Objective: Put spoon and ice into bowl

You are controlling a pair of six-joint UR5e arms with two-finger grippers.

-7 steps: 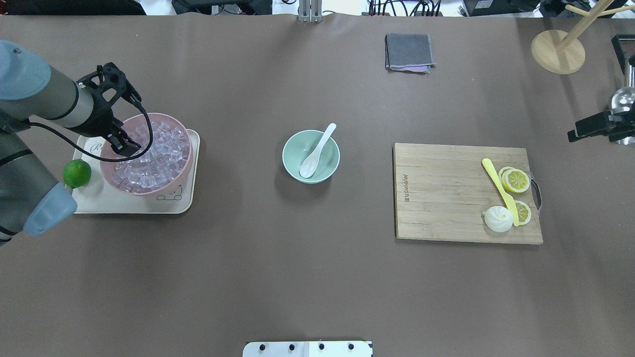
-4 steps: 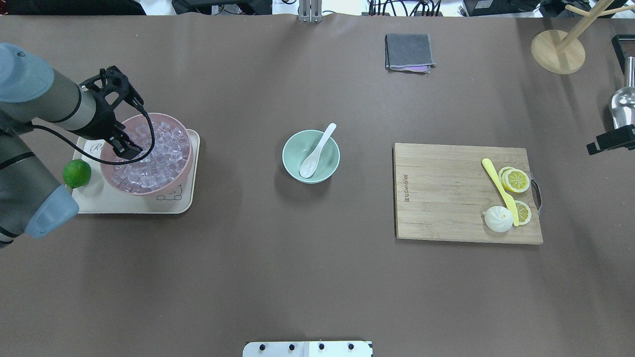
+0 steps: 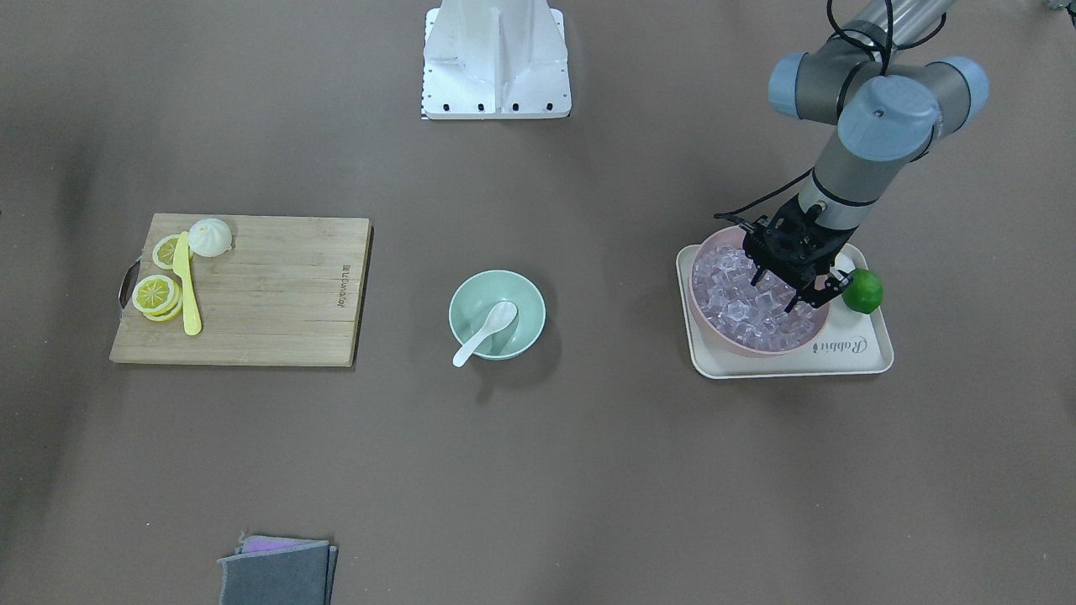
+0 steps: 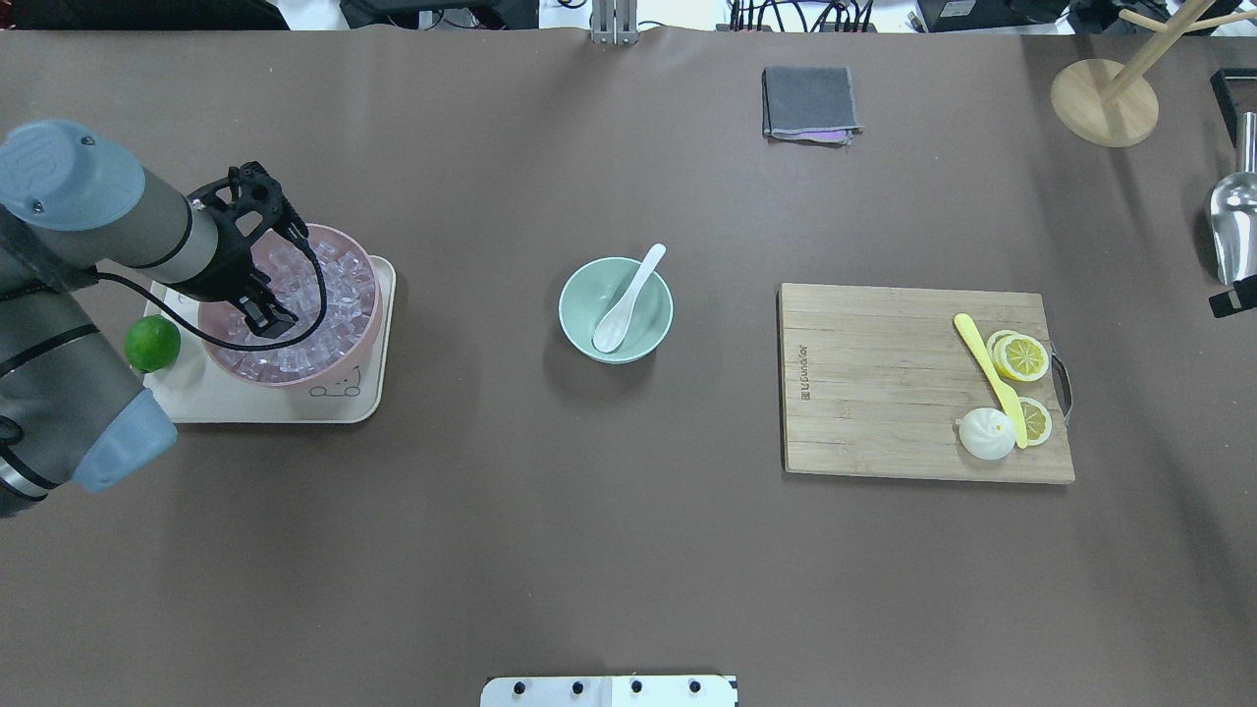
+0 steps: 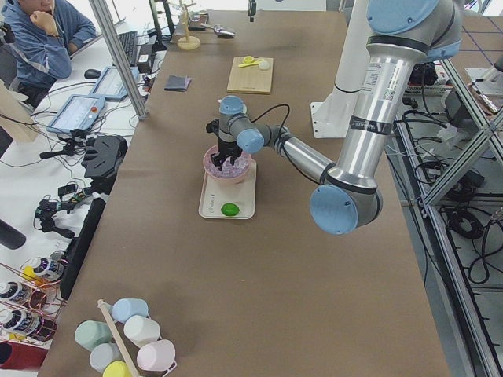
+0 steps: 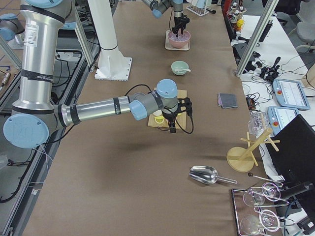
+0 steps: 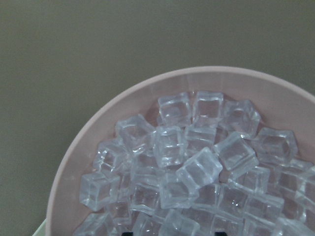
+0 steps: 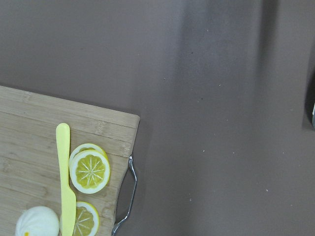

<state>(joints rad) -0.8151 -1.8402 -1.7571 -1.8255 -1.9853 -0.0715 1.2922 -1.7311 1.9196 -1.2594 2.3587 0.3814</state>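
The white spoon [image 4: 628, 299] lies in the mint-green bowl [image 4: 584, 295] at the table's middle, its handle over the far rim; both show in the front view, spoon [image 3: 486, 332] and bowl [image 3: 479, 298]. Several clear ice cubes [image 4: 339, 290] fill the pink bowl [image 4: 346, 365] on a cream tray [image 4: 245, 405]. My left gripper [image 4: 273, 316] hangs over that ice [image 3: 731, 307], fingers spread and tips among the cubes [image 7: 197, 167]. My right gripper [image 4: 1235, 297] shows only as a dark bit at the right edge; it is open.
A lime [image 4: 152, 343] sits on the tray beside the pink bowl. A wooden cutting board [image 4: 884, 383] holds a yellow knife [image 4: 987, 373], lemon slices [image 4: 1021, 355] and a white bun [image 4: 985, 433]. A grey cloth [image 4: 810, 101], a wooden stand [image 4: 1105, 101] and a metal scoop [image 4: 1232, 216] lie far right.
My left gripper has come down a little, over the ice. My right gripper has drawn back to the right edge of the overhead view.
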